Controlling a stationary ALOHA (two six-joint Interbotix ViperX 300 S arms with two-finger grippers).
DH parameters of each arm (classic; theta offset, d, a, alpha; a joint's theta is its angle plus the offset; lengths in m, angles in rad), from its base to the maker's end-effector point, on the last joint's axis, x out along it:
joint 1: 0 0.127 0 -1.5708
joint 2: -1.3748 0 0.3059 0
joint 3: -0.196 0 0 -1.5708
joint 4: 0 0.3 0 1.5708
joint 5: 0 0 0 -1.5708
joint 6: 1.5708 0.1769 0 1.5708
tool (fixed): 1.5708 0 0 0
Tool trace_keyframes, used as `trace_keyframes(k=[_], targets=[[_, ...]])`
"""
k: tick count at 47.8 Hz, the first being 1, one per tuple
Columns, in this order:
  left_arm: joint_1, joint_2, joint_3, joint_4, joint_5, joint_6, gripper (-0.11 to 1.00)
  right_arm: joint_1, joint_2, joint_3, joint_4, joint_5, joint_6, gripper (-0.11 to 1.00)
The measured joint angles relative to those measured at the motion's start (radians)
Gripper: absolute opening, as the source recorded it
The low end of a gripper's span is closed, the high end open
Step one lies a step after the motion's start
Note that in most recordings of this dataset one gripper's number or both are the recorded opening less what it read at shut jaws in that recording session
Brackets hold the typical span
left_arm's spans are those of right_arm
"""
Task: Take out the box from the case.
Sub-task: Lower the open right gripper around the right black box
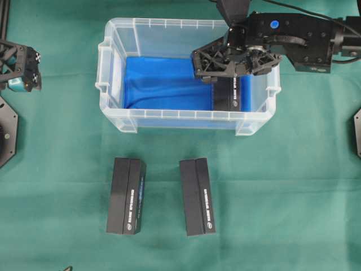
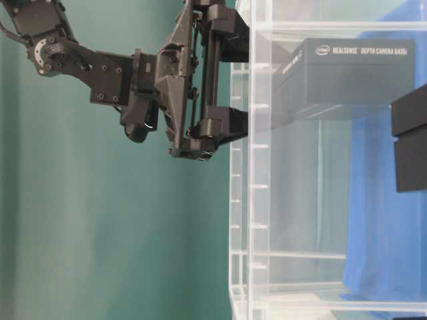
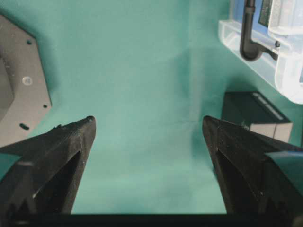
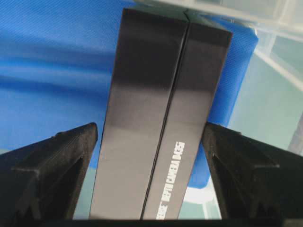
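Here the right claw (image 4: 149, 175) stands wide, one finger on either side of the box (image 4: 156, 118), with a small gap at the left finger only and the right finger close up against the box's edge in the right wrist view. The box lies straight ahead of that claw, and its long axis runs away from the camera, so the fingers are set across its narrow width; a plain closing would likely pinch it across the short way. Nothing is held yet.

In the overhead view the box (image 1: 228, 93) sits at the right end of the case (image 1: 113, 56), on the blue lining, close to the right wall, and the right claw (image 1: 225, 62) covers its far half. How deep the fingers reach beside the box cannot be told; the table-level view blurs this through the clear wall.

The left claw (image 3: 149, 137) is also wide and holds nothing, hanging over bare green tabletop (image 1: 293, 186) well left of the case, so the right arm is plainly nearer.

Two like boxes (image 1: 126, 196) (image 1: 197, 196) lie on the tabletop in front of the case.
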State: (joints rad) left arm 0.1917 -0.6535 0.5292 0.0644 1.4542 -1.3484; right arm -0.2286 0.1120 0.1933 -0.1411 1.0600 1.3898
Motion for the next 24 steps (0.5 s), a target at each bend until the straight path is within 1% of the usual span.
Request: trace_keyframes(k=[18,24], targets=[[0.0,0.0,0.0,0.0,0.0,0.0,0.92,-0.005,0.029,0.0,0.0,-0.017,0.003,0.87],[0.002,0.002,0.0,0.0,0.0,0.0,0.92,-0.009,0.029,0.0,-0.002,-0.017,0.035,0.86]])
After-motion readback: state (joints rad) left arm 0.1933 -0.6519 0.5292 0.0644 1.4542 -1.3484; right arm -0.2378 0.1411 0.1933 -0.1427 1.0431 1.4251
